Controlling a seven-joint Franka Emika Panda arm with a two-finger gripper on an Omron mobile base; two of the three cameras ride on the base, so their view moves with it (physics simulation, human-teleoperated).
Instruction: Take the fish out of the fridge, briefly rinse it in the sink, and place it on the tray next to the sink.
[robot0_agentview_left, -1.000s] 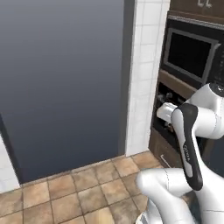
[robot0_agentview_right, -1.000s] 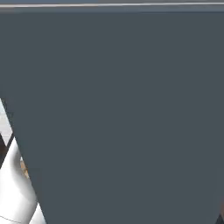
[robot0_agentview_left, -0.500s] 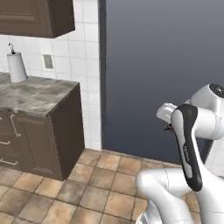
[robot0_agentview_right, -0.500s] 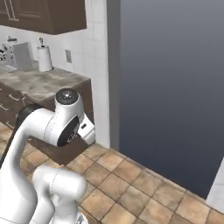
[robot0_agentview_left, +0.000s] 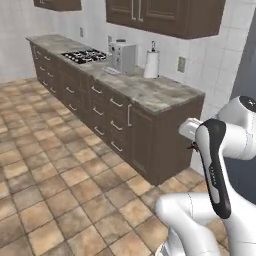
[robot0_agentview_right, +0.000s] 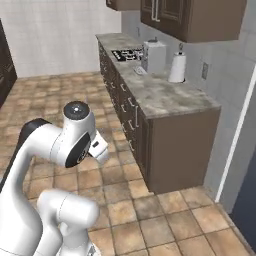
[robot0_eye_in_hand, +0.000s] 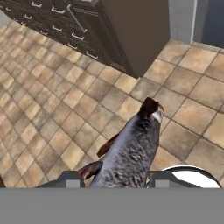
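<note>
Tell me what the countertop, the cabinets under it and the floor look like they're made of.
Countertop: grey stone, likely marble or granite, judging by its mottled veining and dull sheen. Cabinets: dark brown wood or wood veneer, matte, with pale metal-looking bar handles. Floor: square tan-brown tiles, probably ceramic or terracotta, with visible grout lines.

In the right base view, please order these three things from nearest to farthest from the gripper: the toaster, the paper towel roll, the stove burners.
The gripper itself is seen from the hand view, shut on the fish.
1. paper towel roll, near end of the counter.
2. toaster, just beyond it.
3. stove burners, far end.
</note>
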